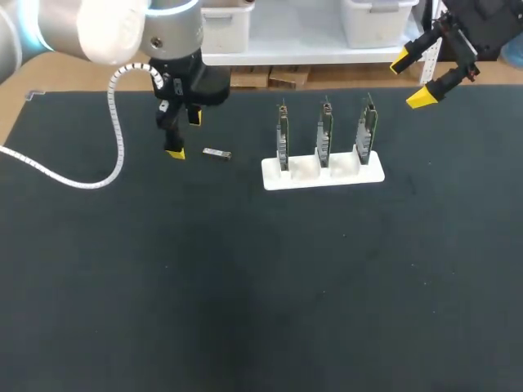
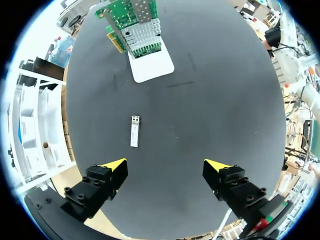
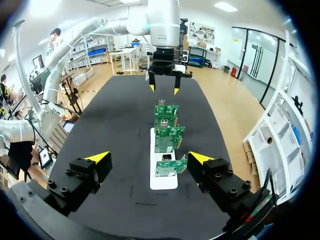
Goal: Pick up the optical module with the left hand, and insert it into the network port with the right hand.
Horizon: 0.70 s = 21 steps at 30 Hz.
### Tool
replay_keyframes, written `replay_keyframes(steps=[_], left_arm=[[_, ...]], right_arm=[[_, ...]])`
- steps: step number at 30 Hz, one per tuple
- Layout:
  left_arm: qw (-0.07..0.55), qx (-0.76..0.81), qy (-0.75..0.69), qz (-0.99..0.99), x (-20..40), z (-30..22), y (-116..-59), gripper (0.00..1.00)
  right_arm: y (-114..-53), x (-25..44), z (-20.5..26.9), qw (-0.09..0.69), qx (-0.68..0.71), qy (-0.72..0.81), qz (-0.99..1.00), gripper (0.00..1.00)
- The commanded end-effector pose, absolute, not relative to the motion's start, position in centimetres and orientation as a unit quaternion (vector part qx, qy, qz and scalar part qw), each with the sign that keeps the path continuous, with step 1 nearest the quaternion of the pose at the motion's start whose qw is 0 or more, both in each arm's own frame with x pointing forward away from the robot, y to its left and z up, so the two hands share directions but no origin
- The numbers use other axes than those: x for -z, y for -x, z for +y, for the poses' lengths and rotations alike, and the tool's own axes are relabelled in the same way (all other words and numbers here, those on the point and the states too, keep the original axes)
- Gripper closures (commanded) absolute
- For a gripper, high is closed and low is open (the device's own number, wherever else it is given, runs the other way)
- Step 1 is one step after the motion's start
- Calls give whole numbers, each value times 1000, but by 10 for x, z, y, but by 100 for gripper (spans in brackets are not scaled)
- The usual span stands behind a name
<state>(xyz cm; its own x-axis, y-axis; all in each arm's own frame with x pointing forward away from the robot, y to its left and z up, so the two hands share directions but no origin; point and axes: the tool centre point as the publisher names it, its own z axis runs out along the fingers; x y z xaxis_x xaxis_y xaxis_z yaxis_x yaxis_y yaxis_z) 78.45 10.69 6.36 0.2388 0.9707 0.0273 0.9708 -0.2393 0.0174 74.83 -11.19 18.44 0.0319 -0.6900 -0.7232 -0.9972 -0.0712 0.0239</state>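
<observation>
Overhead, you have the left gripper in the upper left of the frame, fingers spread wide and holding nothing. It hangs over the black table. The optical module lies flat on the table just to the right of the lower yellow tip, not touching it. Further right, in the upper middle, a white holder carries three green cards standing upright in a row. Your right gripper sits in the upper right corner, well apart from the holder, its fingers open and empty.

From the left wrist, the left gripper shows both yellow tips far apart with bare table between them. The optical module lies ahead of the fingers, closer to one finger than to the other. Beyond it stands the white holder with the cards.

From the right wrist, the right gripper is open. The white holder lies ahead of its gap, with the cards lined up away from it. The left gripper hangs beyond the far card.
</observation>
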Motion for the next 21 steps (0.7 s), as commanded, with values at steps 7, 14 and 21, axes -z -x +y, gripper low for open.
replay_keyframes(steps=[7, 14, 21], left_arm=[[5, 4, 795, -606, -57, 88, -816, 0], [4, -10, 790, -613, -52, 78, -808, 0], [5, -20, 784, -620, -44, 71, -790, 0]], right_arm=[[-746, -185, -112, 261, -293, 669, 631, 0], [-746, -185, -112, 261, -293, 669, 631, 0], [-746, -185, -112, 261, -293, 669, 631, 0]])
